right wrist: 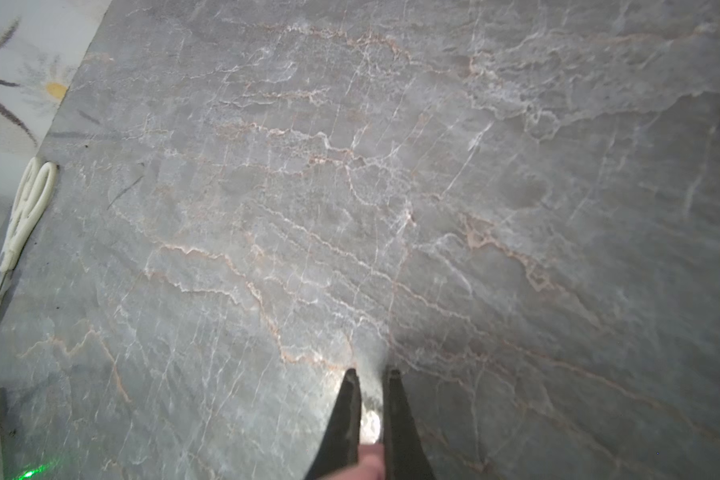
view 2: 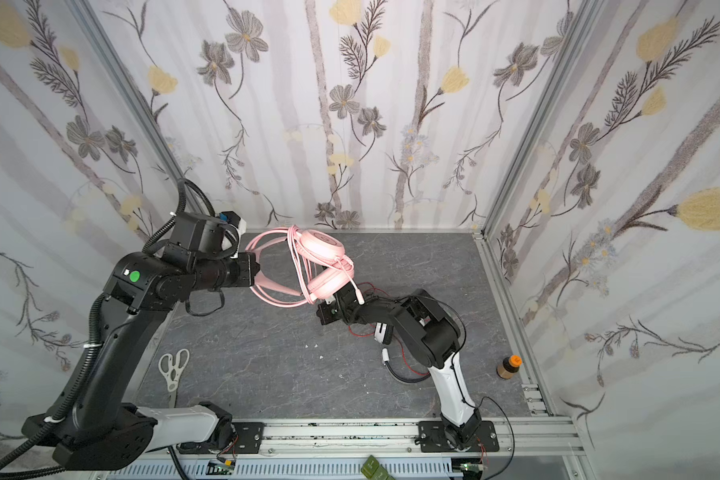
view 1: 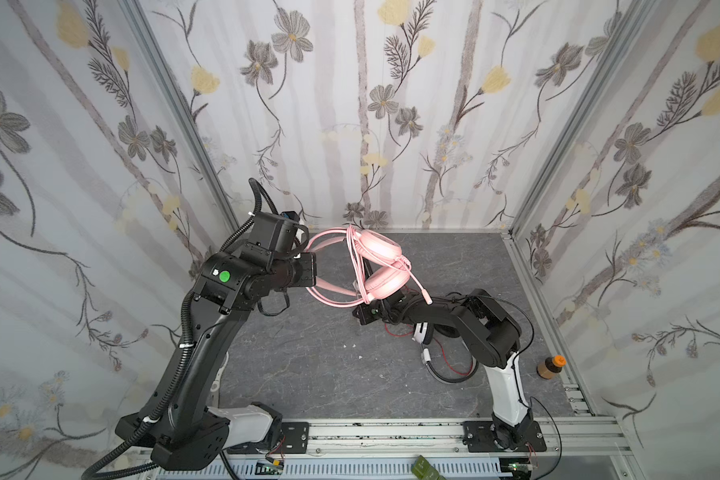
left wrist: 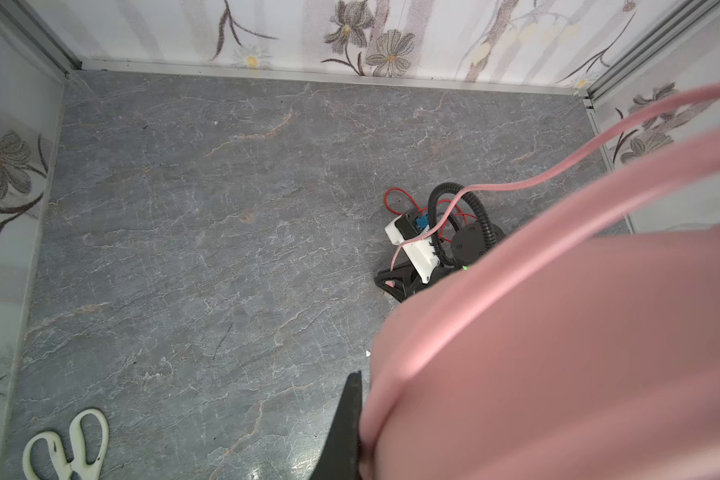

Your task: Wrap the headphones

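The pink headphones (view 1: 381, 249) (view 2: 323, 245) hang above the table, with their pink cable (view 1: 358, 266) looped several times round the ear cups. My left gripper (view 1: 310, 270) (view 2: 254, 270) is shut on the pink headband (left wrist: 558, 353), which fills much of the left wrist view beside one black finger (left wrist: 346, 428). My right gripper (view 1: 360, 316) (view 2: 323, 316) (right wrist: 373, 374) sits low, well below the ear cups, shut on a piece of pink cable (right wrist: 368, 463). The white-and-black headphones (view 1: 422, 332) (view 2: 383, 332) lie on the table under the right arm, with their thin red cable (view 1: 454, 365) loose around them.
White scissors (view 2: 173, 368) (left wrist: 65, 444) lie near the left wall. A small brown bottle with an orange cap (view 1: 549, 365) (view 2: 509, 366) stands by the right wall. Flowered walls close in the grey marbled table (view 1: 329, 374) on three sides.
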Available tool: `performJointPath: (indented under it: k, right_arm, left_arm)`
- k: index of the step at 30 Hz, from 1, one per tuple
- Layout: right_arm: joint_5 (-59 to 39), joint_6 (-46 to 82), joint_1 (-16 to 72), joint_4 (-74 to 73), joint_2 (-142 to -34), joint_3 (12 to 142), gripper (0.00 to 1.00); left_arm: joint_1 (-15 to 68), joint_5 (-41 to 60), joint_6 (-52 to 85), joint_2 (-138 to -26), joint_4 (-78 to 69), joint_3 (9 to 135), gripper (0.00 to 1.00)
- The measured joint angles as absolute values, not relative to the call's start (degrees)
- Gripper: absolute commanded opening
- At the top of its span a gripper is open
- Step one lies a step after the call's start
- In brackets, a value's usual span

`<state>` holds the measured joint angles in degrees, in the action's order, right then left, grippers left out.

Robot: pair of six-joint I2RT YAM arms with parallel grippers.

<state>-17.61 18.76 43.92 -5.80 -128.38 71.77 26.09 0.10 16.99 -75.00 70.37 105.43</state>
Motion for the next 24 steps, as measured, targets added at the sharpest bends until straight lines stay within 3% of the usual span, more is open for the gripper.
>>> performJointPath:
  k: [12,24]
  right_arm:
    - [-14.2,15.8,48.4,-5.7,-106.8,48.3,0.00]
    - [-8.3,15.3,57.0,-1.4,-92.1,43.0,0.00]
  left_arm:
    - [14.9,3.9,22.9,-82.5,70.1,108.9,0.00]
    - [8.8,6.2,24.4,-87.7,68.7,110.6,0.00]
